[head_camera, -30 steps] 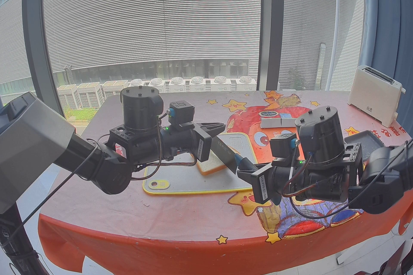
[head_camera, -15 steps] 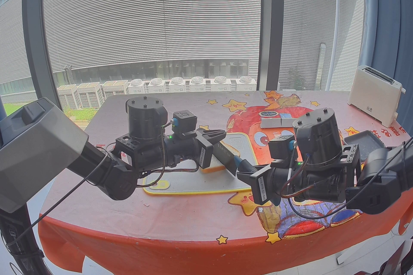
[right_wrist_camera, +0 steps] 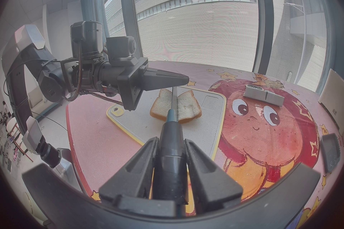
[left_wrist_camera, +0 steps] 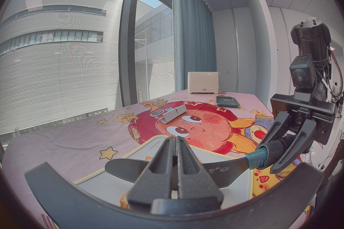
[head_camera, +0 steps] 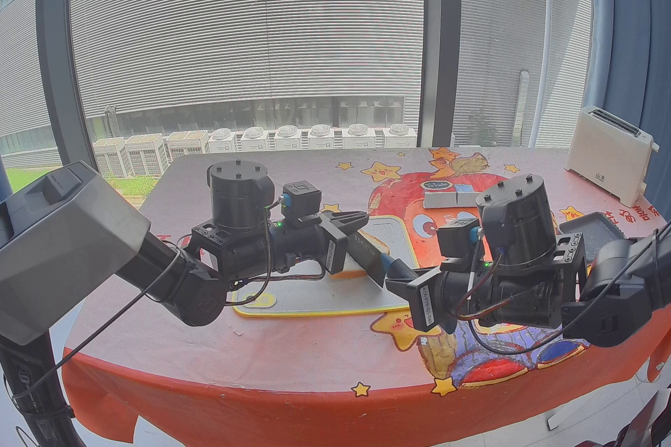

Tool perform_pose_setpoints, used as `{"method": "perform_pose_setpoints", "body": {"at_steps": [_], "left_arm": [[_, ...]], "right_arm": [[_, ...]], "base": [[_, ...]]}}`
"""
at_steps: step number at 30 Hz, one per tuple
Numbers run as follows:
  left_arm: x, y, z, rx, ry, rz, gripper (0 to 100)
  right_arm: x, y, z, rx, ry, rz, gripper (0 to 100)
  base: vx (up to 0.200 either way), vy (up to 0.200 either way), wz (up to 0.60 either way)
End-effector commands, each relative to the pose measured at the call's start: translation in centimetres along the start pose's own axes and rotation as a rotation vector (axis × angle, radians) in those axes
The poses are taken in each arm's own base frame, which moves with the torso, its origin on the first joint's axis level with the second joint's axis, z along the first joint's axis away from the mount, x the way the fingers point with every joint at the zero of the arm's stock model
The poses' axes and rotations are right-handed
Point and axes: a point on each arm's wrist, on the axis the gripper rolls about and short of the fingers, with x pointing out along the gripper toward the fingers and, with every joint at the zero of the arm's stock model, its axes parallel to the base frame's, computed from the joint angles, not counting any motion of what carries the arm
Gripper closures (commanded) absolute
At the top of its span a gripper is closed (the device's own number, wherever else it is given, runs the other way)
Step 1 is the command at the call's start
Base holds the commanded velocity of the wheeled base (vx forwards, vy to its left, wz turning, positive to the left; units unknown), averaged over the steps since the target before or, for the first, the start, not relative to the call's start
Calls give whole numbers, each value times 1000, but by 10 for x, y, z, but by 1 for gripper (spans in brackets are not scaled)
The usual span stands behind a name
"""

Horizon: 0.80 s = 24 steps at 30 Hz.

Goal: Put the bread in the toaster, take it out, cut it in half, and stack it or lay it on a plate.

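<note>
Cut step: my R gripper [right_wrist_camera: 171, 158] clamps knife [left_wrist_camera: 229, 169] across bread [right_wrist_camera: 187, 107], L gripper [left_wrist_camera: 175, 158] pinches the blade's far end; next I press straight down

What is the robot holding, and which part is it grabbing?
The right gripper holds the knife by its dark handle, blade over the bread. The left gripper pinches the far end of the blade.

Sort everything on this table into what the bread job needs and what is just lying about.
Job: bread, knife, cutting board, toaster, dark tray (probably serving as the plate).
Lying about: small grey block, cartoon tablecloth.
</note>
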Motion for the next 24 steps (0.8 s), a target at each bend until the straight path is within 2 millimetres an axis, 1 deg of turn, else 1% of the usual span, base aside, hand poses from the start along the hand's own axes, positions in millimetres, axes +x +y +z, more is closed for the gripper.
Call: {"method": "perform_pose_setpoints", "body": {"at_steps": [1, 6, 24], "left_arm": [[3, 0, -5, -7, 15, -3, 100], [5, 1, -8, -8, 21, -3, 100], [4, 1, -9, -9, 24, -3, 100]], "right_arm": [[0, 0, 0, 0, -2, 0, 100], [1, 0, 0, 2, -4, 0, 100], [0, 0, -1, 1, 1, 0, 100]], "base": [[0, 0, 0], [0, 0, 0], [0, 0, 0]]}}
